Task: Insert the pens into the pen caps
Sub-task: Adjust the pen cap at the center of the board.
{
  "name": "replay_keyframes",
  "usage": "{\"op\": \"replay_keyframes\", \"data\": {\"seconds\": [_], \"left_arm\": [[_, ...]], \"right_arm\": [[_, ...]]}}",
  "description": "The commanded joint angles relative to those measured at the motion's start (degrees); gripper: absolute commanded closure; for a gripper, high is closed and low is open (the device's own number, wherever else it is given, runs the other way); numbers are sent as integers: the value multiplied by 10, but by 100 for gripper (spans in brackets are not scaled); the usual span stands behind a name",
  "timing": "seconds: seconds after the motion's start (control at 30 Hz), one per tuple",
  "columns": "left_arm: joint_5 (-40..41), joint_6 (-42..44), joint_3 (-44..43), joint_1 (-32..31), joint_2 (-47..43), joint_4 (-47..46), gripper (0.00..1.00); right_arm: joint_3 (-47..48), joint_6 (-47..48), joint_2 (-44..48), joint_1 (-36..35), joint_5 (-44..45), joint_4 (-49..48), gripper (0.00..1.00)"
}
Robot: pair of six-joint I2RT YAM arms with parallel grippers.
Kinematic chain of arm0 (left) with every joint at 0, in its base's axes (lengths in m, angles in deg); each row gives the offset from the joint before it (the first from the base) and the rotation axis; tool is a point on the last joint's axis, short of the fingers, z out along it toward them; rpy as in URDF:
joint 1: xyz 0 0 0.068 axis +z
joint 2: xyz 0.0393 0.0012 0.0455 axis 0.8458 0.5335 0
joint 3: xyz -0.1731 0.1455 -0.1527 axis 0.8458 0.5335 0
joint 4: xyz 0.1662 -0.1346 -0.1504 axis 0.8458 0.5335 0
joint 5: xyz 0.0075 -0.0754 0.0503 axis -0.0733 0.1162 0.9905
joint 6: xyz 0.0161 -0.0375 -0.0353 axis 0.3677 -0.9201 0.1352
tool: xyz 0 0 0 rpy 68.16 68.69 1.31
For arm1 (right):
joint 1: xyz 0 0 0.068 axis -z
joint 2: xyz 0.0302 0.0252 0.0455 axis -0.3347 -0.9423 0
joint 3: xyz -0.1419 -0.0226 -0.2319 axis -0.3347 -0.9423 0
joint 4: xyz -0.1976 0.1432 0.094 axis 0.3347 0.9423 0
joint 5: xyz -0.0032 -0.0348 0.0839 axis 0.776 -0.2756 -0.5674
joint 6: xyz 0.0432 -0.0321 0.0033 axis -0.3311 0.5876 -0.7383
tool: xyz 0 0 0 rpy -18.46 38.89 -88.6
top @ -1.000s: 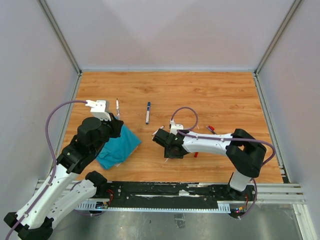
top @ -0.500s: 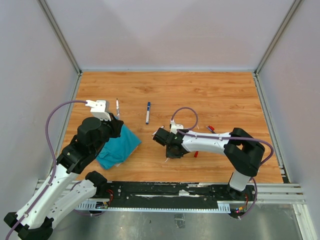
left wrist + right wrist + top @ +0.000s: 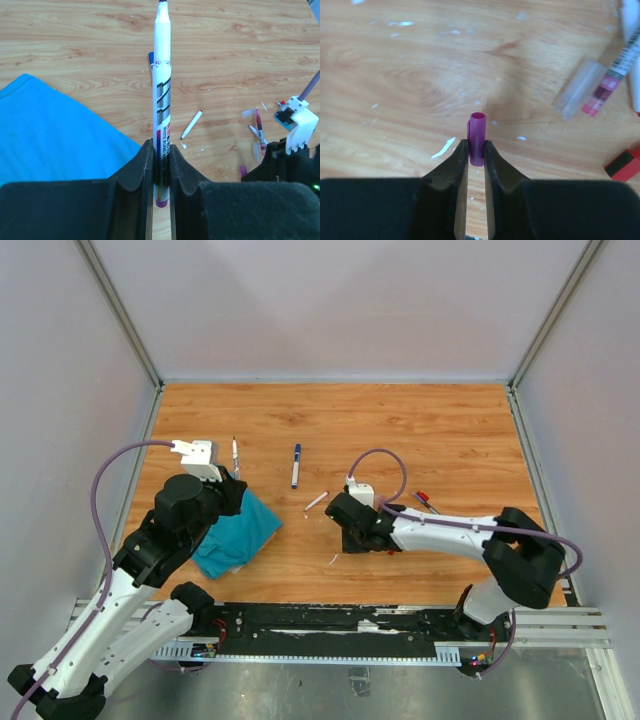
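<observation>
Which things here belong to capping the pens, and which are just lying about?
Job: white marker pen in the left hand; purple cap in the right hand; loose white pen; blue-capped pen.
Lying about: teal cloth.

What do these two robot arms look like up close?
The left arm and right arm are white segments linked by bulky black joints. A purple cable loops along each. The left gripper and right gripper each end in two black tapered fingers.
</observation>
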Motion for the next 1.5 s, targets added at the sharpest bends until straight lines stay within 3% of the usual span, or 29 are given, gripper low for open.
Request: {"op": "replay_keyframes", "data": {"seconds": [0.0,0.13,0.27,0.4,0.53,0.7,0.93,1.13,1.47], "left_arm": [[0,9,2,2,-3,-18,99],[-2,9,2,3,-1,-19,99],[-5,9,2,3,1,-20,100],[-2,9,2,2,0,-18,100],[-1,9,2,3,-1,-19,100],[-4,10,2,3,3,-19,99],[-7,11,2,2,6,-21,99],[-5,11,3,2,0,-21,99],[-9,12,2,2,6,-22,100]], "right_arm": [[-54,168,84,6,-68,-150,99],[-109,296,152,6,-108,-250,99],[-123,411,196,6,-127,-265,99],[-139,477,240,6,-106,-285,99],[-187,515,291,6,-86,-372,99],[-241,630,334,6,-144,-448,99],[-232,822,354,6,-280,-346,99],[-189,977,320,6,-385,-203,99],[-73,1088,190,1,-380,-18,99]]}}
